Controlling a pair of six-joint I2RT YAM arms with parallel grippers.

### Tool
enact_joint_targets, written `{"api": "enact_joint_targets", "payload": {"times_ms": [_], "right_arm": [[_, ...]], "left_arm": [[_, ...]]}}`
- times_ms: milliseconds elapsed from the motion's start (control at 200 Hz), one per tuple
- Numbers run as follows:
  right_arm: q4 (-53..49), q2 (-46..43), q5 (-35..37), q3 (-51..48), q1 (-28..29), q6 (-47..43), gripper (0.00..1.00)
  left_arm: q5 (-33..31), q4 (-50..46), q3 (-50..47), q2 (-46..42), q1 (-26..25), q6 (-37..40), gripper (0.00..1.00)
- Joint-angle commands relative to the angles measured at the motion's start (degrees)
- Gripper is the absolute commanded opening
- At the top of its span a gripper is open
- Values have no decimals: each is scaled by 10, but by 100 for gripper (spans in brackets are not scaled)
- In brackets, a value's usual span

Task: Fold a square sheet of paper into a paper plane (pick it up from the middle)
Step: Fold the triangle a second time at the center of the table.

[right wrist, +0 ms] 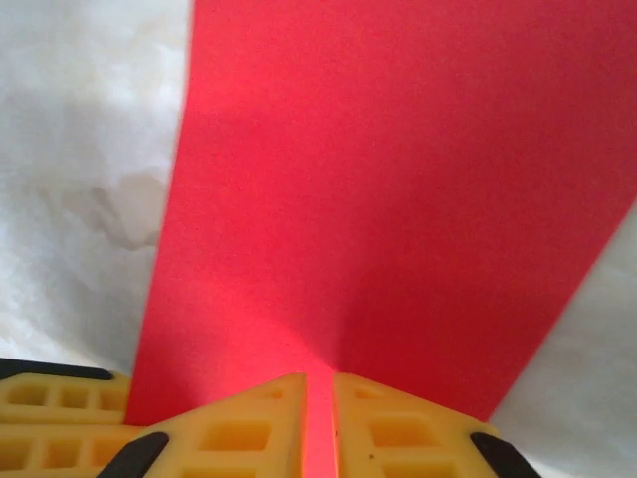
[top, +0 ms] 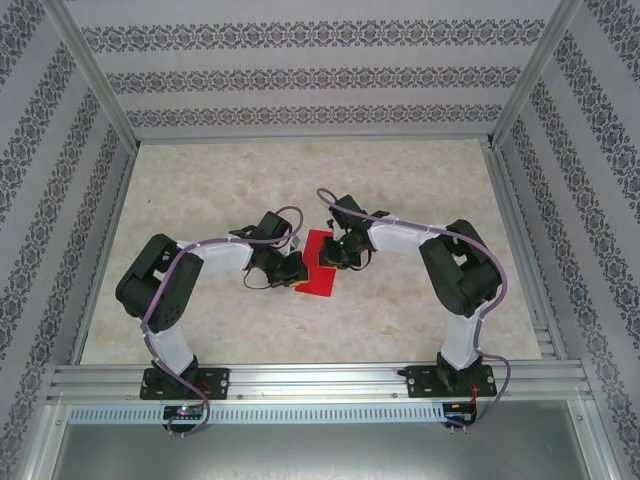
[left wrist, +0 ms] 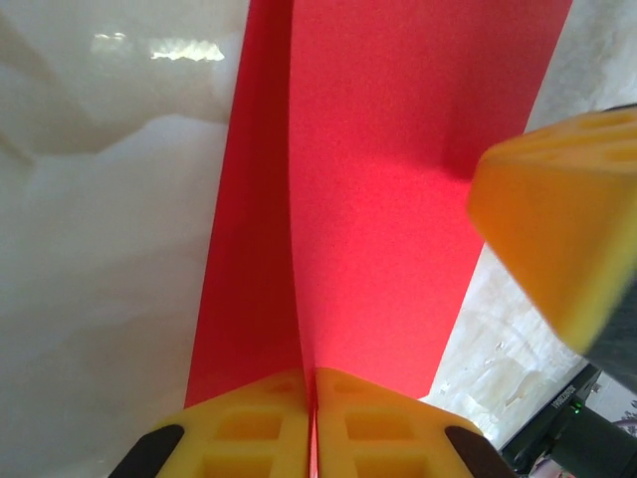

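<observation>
The square sheet of paper (top: 322,262), bright red, lies at the middle of the table (top: 420,180) between the two arms. It appears folded to a narrow rectangle, though the overhead view is too small to confirm. The left gripper (left wrist: 312,376) has its jaws closed on one edge, where a ridge runs along the sheet. The right gripper (right wrist: 318,383) has its jaws nearly shut over the face of the sheet, pinching no edge. Risk: opposed pulls or an uneven lift could tear the thin sheet, slip it from one pinch, or set a stray crease.
</observation>
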Motion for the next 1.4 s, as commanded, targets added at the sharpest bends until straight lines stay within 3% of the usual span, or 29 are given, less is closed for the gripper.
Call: {"api": "enact_joint_targets", "payload": {"times_ms": [0,370,749,939,1394], "right_arm": [[7,15,0,-4,-3,5,13],[7,30,1,-12,-13,2,12],[37,12,-43,-25,-34,19,13],[40,-19,-68,-16,-48,13,23],[45,-76,-54,-62,-83,27,29]], "left_arm": [[12,27,-2,-12,4,-13,12],[76,117,-14,-43,4,-59,27],[86,175,-21,-36,4,-86,27],[79,192,-23,-31,4,-92,31],[83,208,-10,-2,4,-102,43]]}}
